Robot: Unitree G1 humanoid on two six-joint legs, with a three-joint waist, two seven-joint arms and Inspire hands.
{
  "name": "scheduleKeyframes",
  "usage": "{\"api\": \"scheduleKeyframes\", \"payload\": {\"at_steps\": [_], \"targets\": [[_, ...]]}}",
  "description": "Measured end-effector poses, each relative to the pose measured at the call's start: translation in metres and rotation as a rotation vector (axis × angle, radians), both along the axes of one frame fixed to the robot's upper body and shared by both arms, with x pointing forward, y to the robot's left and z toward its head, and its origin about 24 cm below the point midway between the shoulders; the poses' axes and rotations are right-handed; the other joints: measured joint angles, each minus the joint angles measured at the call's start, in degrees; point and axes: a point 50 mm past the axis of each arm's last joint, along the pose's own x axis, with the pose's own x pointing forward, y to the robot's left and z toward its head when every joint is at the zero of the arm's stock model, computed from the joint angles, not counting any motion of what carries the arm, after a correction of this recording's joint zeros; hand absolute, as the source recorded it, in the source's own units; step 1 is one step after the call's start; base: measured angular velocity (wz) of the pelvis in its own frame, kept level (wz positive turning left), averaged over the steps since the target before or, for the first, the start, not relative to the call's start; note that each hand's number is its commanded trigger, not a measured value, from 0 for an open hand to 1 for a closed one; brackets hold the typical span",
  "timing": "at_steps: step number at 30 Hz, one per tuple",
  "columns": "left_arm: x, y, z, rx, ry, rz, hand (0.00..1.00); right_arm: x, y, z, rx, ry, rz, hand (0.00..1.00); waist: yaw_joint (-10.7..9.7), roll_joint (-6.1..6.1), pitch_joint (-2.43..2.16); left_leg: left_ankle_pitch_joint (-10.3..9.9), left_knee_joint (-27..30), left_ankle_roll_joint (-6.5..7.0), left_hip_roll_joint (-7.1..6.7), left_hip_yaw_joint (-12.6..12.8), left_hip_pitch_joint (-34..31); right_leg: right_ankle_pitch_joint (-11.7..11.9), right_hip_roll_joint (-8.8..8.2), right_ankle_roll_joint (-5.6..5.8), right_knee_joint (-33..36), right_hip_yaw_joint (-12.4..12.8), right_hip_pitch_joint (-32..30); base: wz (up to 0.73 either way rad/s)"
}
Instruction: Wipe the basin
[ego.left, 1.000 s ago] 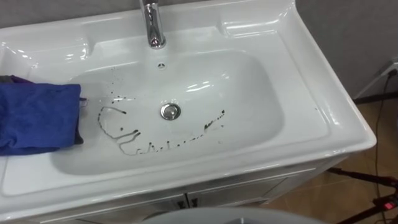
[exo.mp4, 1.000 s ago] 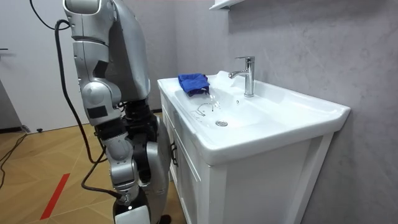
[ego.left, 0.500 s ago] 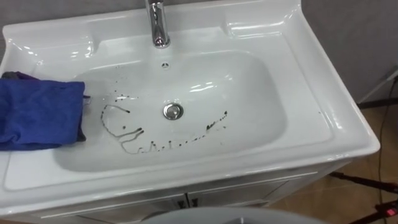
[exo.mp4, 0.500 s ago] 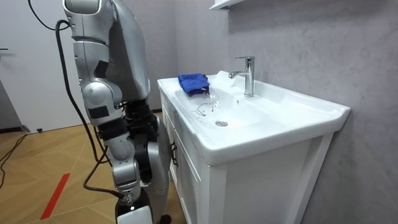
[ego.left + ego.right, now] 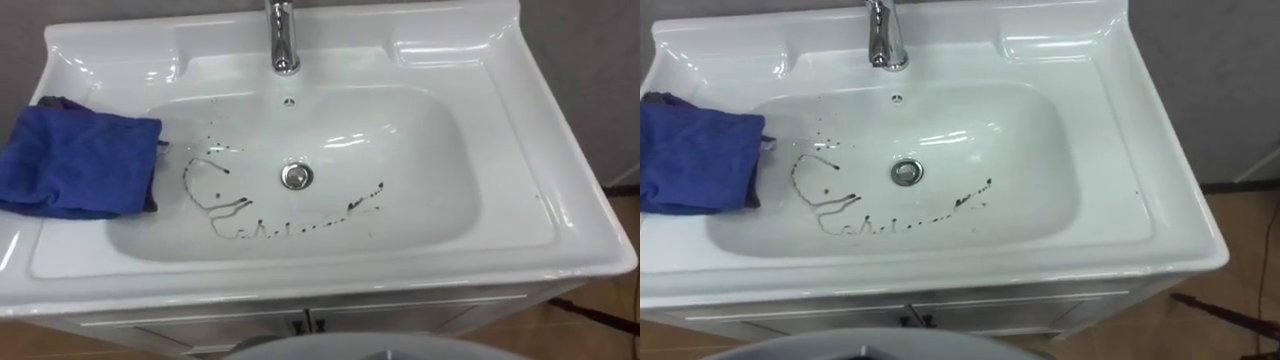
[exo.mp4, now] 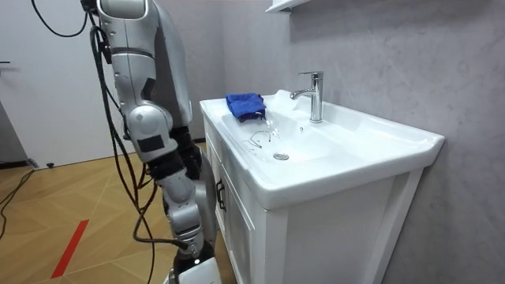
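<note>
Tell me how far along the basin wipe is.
Done: nothing visible; dark marks streak the basin around the drain. In hand: nothing; the blue cloth lies untouched on the left rim. Left: pick up the cloth and wipe off the marks.

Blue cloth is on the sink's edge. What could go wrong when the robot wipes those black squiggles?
The blue cloth lies right at the left edge of the basin, so a clumsy grab might push it into the bowl. The dark marks run close to the drain; wiping could smear them wider instead of lifting them. The faucet stands just behind the bowl and could get bumped.
</note>
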Motion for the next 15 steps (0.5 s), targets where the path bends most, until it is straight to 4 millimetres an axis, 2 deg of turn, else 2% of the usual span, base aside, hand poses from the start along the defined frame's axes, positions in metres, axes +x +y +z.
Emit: {"api": "scheduleKeyframes", "payload": {"at_steps": [2, 5, 9, 11, 15], "targets": [[-0.004, 0.008, 0.004, 0.073, -0.002, 0.065, 0.0, 0.002, -0.003, 0.001, -0.017, -0.019, 0.004, 0.0, 1.3, 0.2, -0.02, 0.4, -0.4, 0.07, -0.29, -0.6, 0.1, 0.0, -0.27, 0.0, 0.0, -1.1, 0.2, 0.13], [-0.01, 0.021, 0.011, 0.181, -0.002, 0.142, 0.0, 0.008, -0.009, 0.003, -0.032, -0.058, 0.0, 0.0, 1.8, 0.2, -0.01, 1.4, -1.3, 0.11, -0.99, -2.1, 0.0, 0.0, -0.6, 0.01, -0.1, -1.9, 0.2, 0.23], [-0.007, 0.039, 0.023, 0.357, -0.018, 0.173, 0.0, 0.01, -0.016, 0.006, -0.074, -0.087, -0.034, 0.0, 3.0, 0.45, 0.07, 2.1, -1.4, 0.02, -1.35, -3.5, -0.3, 0.0, -0.8, 0.01, -0.1, -3.2, 0.2, 0.2], [-0.001, 0.052, 0.033, 0.49, -0.051, 0.219, 0.0, 0.013, -0.017, 0.006, -0.085, -0.111, -0.03, 0.0, 3.3, 0.42, 0.06, 2.6, -1.7, -0.15, -1.75, -4.4, -0.5, -0.3, -1.22, -0.29, -0.5, -3.5, 0.1, 0.21], [0.018, 0.076, 0.055, 0.718, -0.14, 0.272, 0.0, 0.014, -0.02, 0.008, -0.118, -0.147, -0.023, 0.0, 4.7, 0.74, -0.02, 3.0, -1.8, -0.37, -2.19, -4.7, -1.3, -1.2, -1.58, -0.96, -1.0, -4.2, -0.3, 0.07]]}}
